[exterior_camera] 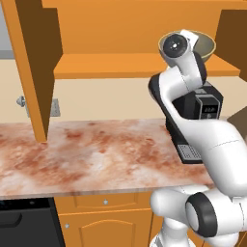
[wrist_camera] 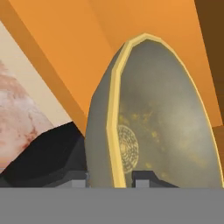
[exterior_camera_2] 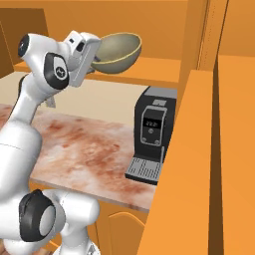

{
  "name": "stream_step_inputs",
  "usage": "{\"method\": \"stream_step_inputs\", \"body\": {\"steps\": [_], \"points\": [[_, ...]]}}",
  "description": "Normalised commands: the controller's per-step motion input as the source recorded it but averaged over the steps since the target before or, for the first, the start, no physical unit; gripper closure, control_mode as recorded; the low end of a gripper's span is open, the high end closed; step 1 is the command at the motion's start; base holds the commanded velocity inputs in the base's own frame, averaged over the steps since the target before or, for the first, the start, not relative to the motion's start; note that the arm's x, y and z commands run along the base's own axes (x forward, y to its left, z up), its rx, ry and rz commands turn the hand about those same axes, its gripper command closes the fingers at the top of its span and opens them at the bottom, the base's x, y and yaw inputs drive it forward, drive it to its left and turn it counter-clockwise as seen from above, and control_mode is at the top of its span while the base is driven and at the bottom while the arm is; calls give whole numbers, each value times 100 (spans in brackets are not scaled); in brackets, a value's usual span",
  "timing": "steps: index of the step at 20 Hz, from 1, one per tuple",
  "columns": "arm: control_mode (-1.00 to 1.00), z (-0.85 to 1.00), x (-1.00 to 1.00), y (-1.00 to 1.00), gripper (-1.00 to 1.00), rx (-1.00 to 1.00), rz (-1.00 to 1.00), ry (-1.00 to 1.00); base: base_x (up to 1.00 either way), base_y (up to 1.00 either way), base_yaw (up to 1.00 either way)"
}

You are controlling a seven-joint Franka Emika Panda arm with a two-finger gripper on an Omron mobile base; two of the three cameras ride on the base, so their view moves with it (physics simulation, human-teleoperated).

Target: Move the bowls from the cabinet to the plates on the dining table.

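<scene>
gripping bowl (exterior_camera_2: 117, 52) rim | gripper (wrist_camera: 111, 178) | mouth tilted up-left

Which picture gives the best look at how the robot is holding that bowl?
The hand view: the bowl's rim stands between the two fingertips, one inside, one outside. The right base view shows the bowl whole, tilted at the gripper. In the left base view the arm mostly covers it.
</scene>
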Motion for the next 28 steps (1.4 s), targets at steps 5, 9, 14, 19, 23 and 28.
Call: {"method": "stream_step_inputs", "body": {"steps": [5,9,14,19,23,28], "points": [[-100,16,-40,16,100,1,0,13,0,0,0],[-100,0,-44,17,100,0,0,5,0,0,0],[-100,-9,-51,12,100,0,0,1,0,0,0],[-100,-16,-48,1,100,0,0,0,0,0,0],[-100,-19,-42,0,100,0,0,-1,0,0,0],[-100,-12,-43,0,100,0,0,-1,0,0,0]]}}
